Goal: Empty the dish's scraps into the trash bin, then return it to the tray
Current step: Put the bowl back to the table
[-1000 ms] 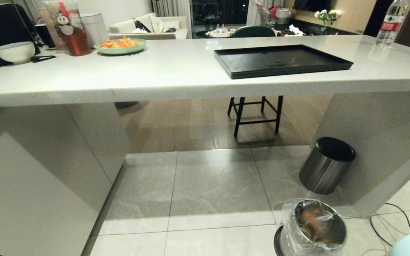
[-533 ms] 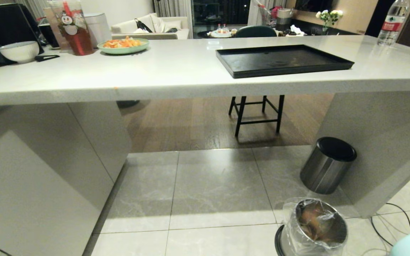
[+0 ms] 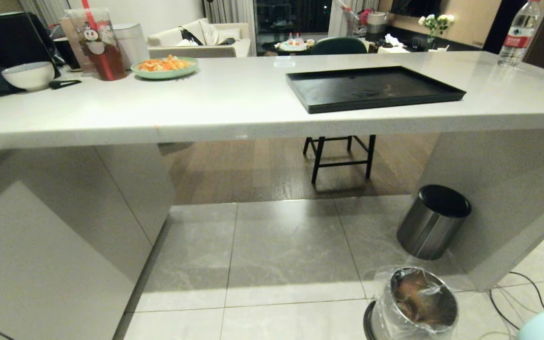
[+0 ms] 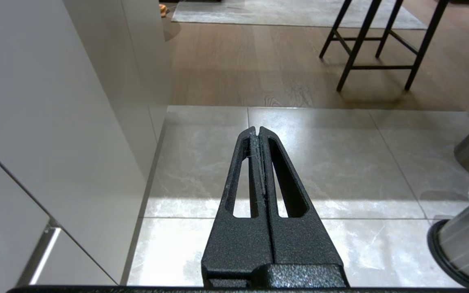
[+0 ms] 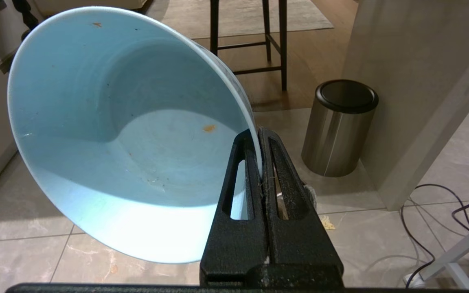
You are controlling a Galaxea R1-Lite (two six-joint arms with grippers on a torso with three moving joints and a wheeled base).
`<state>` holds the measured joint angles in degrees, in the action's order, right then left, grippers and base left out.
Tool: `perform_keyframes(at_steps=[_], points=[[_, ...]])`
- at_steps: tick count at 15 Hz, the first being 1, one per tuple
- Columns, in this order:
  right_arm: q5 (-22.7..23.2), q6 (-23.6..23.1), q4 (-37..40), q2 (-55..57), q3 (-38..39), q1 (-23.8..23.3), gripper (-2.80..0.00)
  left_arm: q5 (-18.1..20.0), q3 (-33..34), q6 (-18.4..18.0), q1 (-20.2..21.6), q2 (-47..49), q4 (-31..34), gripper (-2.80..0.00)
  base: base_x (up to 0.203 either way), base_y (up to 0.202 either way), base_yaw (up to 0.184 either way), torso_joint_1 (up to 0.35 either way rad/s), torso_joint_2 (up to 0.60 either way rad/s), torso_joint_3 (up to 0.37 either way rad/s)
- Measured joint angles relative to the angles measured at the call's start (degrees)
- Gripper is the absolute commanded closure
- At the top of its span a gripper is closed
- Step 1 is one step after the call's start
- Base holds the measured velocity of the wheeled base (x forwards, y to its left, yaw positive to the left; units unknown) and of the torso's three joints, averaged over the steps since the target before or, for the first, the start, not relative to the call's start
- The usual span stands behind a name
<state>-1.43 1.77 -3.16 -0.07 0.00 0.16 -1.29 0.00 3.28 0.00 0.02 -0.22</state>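
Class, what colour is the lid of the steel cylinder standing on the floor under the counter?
Black, atop the brushed-steel cylinder; clearest in the right wrist view.

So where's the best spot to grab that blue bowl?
By its thin rim, as the right gripper does now: one finger inside the wall, one outside, shut on the edge of the pale blue bowl. The bowl is too wide to span, so coming over the open lip suits narrow fingers best.

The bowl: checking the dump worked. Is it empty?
Nearly empty: the bowl, pinched at its rim by the right gripper, shows only a small orange bit and specks inside.
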Motion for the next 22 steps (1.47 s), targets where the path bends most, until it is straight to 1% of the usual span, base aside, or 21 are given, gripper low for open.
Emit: perform_keyframes(at_steps=[6, 11, 22], points=[[0.01, -0.02, 0.02, 0.00, 0.00, -0.02, 0.00, -0.01, 0.00, 0.00, 0.00, 0.00, 0.00, 0.00, 0.000, 0.000, 0.000, 0.029, -0.43, -0.396], [0.02, 0.15, 0.02, 0.00, 0.00, 0.02, 0.00, 0.00, 0.00, 0.05, 0.00, 0.00, 0.00, 0.00, 0.000, 0.000, 0.000, 0.113, -0.48, -0.373], [0.04, 0.20, 0.02, 0.00, 0.00, 0.02, 0.00, -0.01, 0.00, 0.04, 0.00, 0.00, 0.00, 0.00, 0.000, 0.000, 0.000, 0.178, -0.54, -0.367]])
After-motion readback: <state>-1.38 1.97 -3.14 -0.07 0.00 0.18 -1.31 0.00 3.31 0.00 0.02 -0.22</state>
